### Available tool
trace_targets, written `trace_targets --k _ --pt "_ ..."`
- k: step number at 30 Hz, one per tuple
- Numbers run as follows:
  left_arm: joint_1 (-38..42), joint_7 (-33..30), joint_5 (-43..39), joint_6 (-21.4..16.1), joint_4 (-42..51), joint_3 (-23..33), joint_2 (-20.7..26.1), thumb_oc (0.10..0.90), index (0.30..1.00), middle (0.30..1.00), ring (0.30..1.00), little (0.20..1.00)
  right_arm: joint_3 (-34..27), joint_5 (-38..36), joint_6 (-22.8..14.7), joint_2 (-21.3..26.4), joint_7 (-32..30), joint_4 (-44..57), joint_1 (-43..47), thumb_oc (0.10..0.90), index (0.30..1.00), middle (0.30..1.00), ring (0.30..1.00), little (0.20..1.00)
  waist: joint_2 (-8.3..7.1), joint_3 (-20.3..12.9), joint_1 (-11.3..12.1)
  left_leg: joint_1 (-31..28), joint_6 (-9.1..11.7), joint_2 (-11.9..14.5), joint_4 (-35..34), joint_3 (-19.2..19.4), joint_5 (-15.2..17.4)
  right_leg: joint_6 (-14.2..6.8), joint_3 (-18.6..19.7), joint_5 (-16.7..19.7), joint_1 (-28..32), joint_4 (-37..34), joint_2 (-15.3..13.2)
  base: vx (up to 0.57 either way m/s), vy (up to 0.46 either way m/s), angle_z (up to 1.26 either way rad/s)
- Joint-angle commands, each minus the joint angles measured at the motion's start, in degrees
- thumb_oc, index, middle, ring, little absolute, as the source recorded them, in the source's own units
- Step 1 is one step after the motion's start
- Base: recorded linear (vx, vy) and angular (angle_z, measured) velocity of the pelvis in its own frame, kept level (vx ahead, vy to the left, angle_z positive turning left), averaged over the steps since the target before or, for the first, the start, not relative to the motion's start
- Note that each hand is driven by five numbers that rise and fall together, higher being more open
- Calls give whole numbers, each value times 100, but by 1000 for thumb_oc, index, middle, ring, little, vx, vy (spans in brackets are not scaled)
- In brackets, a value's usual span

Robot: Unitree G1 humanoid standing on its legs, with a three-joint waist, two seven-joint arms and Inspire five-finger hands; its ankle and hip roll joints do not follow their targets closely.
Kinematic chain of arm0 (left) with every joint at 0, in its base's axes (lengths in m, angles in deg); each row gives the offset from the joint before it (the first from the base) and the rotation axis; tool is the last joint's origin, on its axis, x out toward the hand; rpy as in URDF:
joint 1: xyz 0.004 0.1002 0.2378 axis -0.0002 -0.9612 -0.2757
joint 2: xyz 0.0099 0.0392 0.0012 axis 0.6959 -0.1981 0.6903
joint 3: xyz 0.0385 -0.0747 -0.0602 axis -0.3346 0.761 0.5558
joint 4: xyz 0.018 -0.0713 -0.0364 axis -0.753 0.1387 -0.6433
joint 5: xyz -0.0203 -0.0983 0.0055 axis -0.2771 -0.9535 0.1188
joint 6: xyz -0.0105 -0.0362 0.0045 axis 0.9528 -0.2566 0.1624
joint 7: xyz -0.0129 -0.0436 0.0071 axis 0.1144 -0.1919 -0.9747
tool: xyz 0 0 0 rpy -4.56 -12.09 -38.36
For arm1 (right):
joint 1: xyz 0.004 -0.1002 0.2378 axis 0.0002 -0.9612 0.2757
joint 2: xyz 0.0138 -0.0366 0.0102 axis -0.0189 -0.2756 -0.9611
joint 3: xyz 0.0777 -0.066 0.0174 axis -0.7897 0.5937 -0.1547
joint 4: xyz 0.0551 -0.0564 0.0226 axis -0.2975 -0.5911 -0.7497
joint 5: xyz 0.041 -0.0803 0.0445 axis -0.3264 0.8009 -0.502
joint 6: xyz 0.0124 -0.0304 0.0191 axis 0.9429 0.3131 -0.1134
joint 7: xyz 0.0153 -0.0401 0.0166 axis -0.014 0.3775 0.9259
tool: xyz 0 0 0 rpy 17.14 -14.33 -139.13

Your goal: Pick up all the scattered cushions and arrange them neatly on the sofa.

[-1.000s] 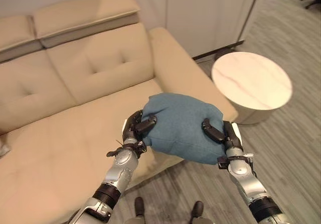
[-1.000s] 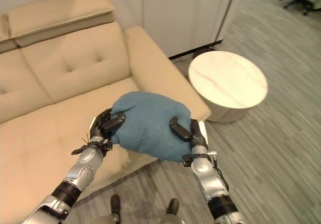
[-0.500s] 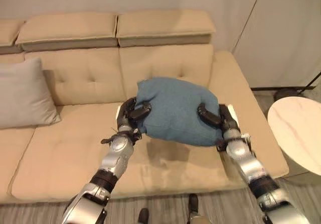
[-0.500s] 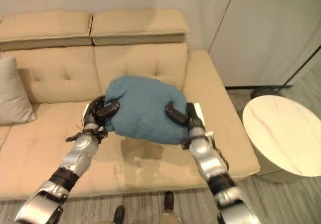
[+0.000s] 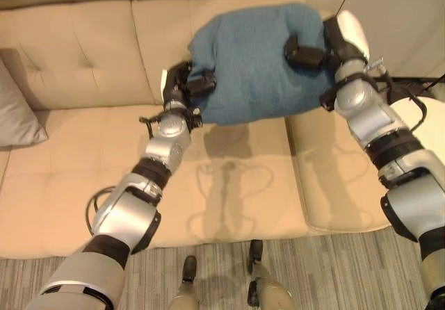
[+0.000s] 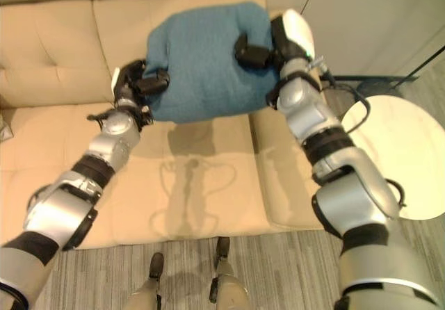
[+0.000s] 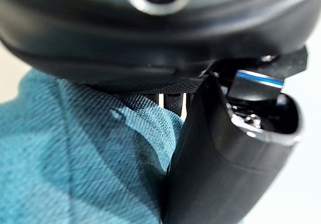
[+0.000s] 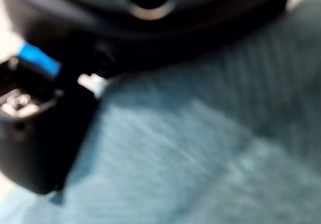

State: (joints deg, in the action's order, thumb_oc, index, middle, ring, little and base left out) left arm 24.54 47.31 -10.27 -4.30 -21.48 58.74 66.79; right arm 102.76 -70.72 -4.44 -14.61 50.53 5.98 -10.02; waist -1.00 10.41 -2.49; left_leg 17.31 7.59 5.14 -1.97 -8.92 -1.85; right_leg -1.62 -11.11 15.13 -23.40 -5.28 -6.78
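Blue cushion [image 5: 257, 60] clasped between left hand [image 5: 184, 87] and right hand [image 5: 316, 46], above sofa [image 5: 90, 53].

The robot is holding a blue cushion [image 6: 205, 60] up in front of the backrest of the beige sofa [image 6: 208, 185], clear of the seat, with its shadow falling on the seat cushion below. The left robot hand [image 6: 135, 84] is gripping the cushion's left edge, thumb curling over the fabric. The right robot hand [image 6: 268, 46] is clamping the upper right edge near the sofa's right armrest. A round white marble side table [image 6: 400, 157] is standing on the grey striped floor [image 6: 278, 268] just beyond the sofa's right end.
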Motion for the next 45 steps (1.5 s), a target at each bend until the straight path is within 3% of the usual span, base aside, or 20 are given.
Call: trace_targets --k 1,2,10,13,15,20,22,27,28,29,32,33,34,41,45 --pt "2119 192 675 -1258 892 -829 -155 400 300 300 300 300 -77 166 -1161 -473 -568 504 1561 400 300 300 300 300 8 -552 135 -172 37 -111 -303 232 -28 -1084 5 -792 429 28 -256 32 38 8" --pt "2502 26 1008 -1328 844 -972 128 400 300 300 300 300 135 195 -1243 -362 -656 206 1858 400 300 300 300 300 51 -480 155 2 59 -119 -303 286 -49 -1120 37 -783 256 28 -239 16 41 7" --pt "3127 -614 1594 -1642 885 -1117 859 400 300 300 300 300 732 510 -1378 170 -1161 -76 2547 400 300 300 300 300 145 -152 206 751 164 -178 -303 358 -225 -1203 13 -677 -437 28 -292 7 23 4" --pt "2979 -1164 1796 -1820 1358 -785 1152 400 300 300 300 300 668 786 -1356 376 -1548 278 2629 400 300 300 300 300 180 7 227 998 167 -183 -303 383 -230 -1201 51 -671 -710 28 -289 19 15 -13" --pt "2739 -1341 1246 -2060 1344 -301 1020 400 300 300 300 300 618 860 -1302 385 -1768 260 2620 400 300 300 300 300 194 178 234 1211 146 -184 -303 433 -205 -1188 110 -690 -955 28 -270 -1 14 5" --pt "2931 -1045 1057 -1754 377 -484 975 400 300 300 300 300 838 649 -1300 194 -1647 -265 2881 400 300 300 300 300 180 349 248 1480 94 -143 -303 424 -270 -1158 201 -680 -1304 117 -246 -27 1 -10" --pt "2977 -580 871 -1510 -418 -631 854 400 300 300 300 300 1074 518 -1273 -56 -1251 -1044 2851 400 300 300 300 300 154 520 248 1722 124 -144 -303 371 -331 -1200 159 -637 -1538 86 -215 -41 -33 -12" --pt "2908 -48 762 -1289 -1048 -774 709 400 300 300 300 300 1234 514 -1174 -228 -921 -1690 2834 400 300 300 300 300 110 636 236 2147 221 -171 -303 318 -463 -1266 73 -572 -1932 44 -216 -18 -29 -4" --pt "2856 120 664 -1221 -1190 -791 691 494 441 441 441 441 1255 502 -1153 -273 -855 -1811 2811 400 300 300 300 300 108 641 230 2239 240 -191 -303 325 -495 -1277 73 -561 -2005 41 -205 0 0 0" --pt "2814 246 612 -1170 -1310 -809 684 800 900 900 900 900 1268 501 -1137 -299 -791 -1915 2817 400 300 300 300 300 110 635 222 2326 258 -199 -303 319 -525 -1285 68 -546 -2070 33 -212 0 0 0" --pt "2751 441 540 -1110 -1530 -851 673 800 900 900 900 900 1274 463 -1126 -378 -709 -2155 2793 400 300 300 300 300 117 602 223 2484 299 -201 -303 320 -590 -1319 49 -500 -2217 28 -233 0 0 0" --pt "2698 547 380 -1081 -1614 -809 646 800 900 900 900 900 1278 392 -1114 -398 -621 -2266 2778 461 392 392 392 392 119 576 221 2563 317 -207 -303 329 -608 -1333 32 -491 -2289 28 -243 0 0 0" --pt "2610 637 186 -1047 -1714 -755 609 800 900 900 900 900 1219 258 -1076 -456 -544 -2409 2726 800 900 900 900 900 128 540 230 2631 338 -205 -303 339 -637 -1338 23 -475 -2366 28 -248 18 30 2" --pt "2683 731 119 -696 -2157 -810 634 800 900 900 900 900 509 -791 -1072 -518 -529 -2525 2454 800 900 900 900 900 242 365 256 2748 341 -256 -303 361 -641 -1338 33 -435 -2498 28 -301 11 22 4" --pt "2837 477 886 -467 -2359 -957 993 800 900 900 900 900 342 -1029 -1034 -268 -462 -2560 2222 800 900 900 900 900 302 337 332 2674 331 -291 -303 343 -674 -1338 40 -441 -2414 28 -323 0 0 0"
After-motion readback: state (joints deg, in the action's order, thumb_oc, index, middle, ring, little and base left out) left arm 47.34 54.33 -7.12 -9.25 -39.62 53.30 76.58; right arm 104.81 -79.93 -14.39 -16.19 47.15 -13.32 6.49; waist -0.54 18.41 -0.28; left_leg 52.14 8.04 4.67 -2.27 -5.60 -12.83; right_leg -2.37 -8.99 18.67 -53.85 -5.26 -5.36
